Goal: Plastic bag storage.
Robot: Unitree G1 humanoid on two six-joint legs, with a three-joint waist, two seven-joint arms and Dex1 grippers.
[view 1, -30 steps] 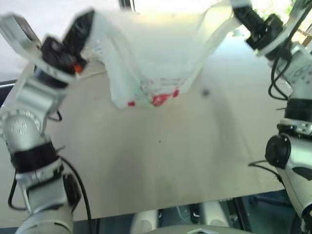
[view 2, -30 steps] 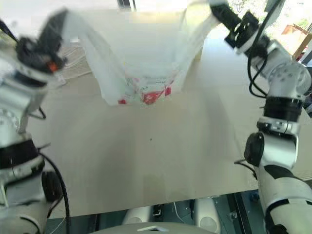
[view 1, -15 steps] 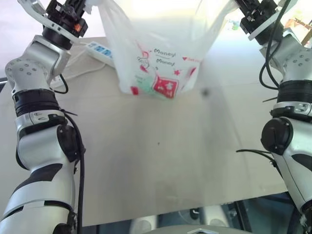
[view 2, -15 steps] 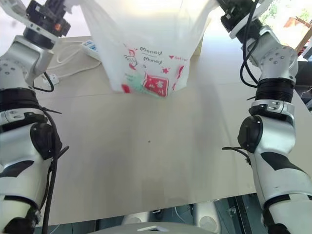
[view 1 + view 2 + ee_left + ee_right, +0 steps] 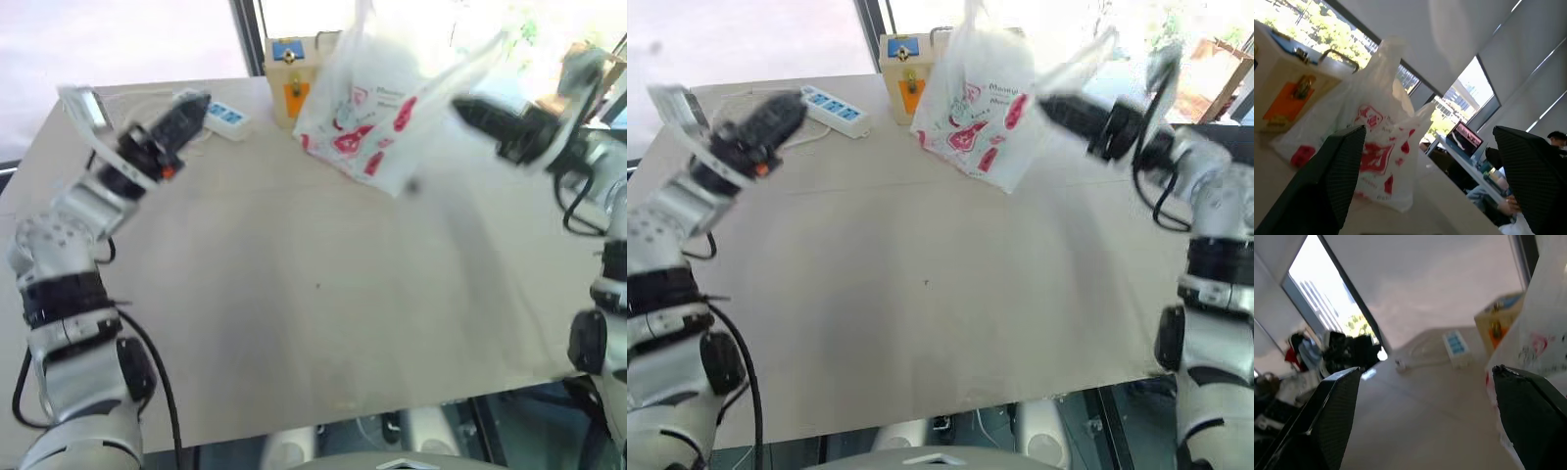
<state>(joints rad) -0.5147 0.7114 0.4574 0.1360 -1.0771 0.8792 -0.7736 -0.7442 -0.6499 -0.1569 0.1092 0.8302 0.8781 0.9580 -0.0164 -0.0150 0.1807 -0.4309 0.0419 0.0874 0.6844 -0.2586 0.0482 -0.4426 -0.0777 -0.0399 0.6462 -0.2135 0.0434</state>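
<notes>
Plastic bag point(image 5: 980, 116) slumped on the far part of the counter point(image 5: 921, 294), just right of a wooden box point(image 5: 904, 65) and a power strip point(image 5: 834, 108). Left tool point(image 5: 191, 116) released, fingers spread, holding nothing, well apart from the bag. Right tool point(image 5: 1058, 108) likewise spread wide, close beside the bag's right edge, gripping nothing

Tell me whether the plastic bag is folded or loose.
Loose: the plastic bag billows unfolded on the table beside the wooden box.

Backlit daylight scene with motion blur.
Windows behind glare white; the thin translucent white plastic bag point(image 5: 982, 103) glows, and both arms smear over the pale wooden surface point(image 5: 931, 294).
</notes>
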